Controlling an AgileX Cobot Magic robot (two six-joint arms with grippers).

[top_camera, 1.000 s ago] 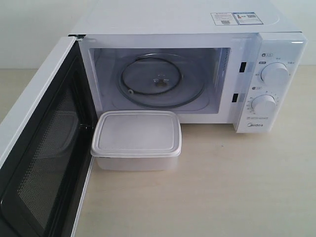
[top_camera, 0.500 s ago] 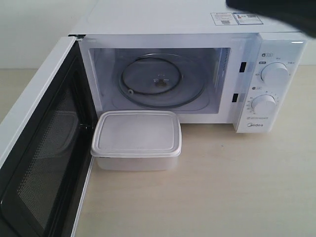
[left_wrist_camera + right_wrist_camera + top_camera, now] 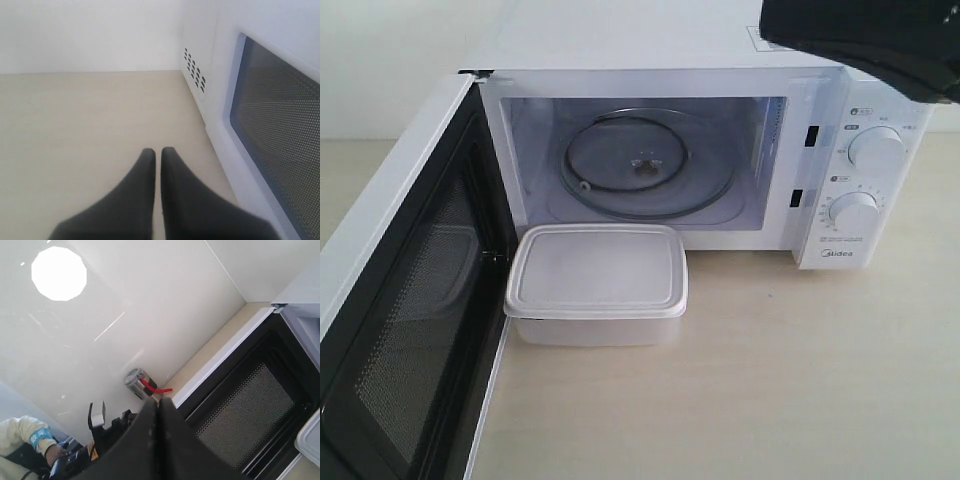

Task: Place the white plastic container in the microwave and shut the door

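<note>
One microwave [image 3: 670, 40] with one door [image 3: 410, 290], one glass turntable [image 3: 645, 165], two round dials, the upper dial [image 3: 877, 150] and the lower dial [image 3: 854, 212], and two dark latch slots [image 3: 811, 135]. One white plastic container [image 3: 595, 331] with one lid [image 3: 597, 272]. One table [image 3: 770, 380]. Two grippers, both mine: my left gripper [image 3: 158, 152] and my right gripper [image 3: 159, 402], two fingers each.
</note>
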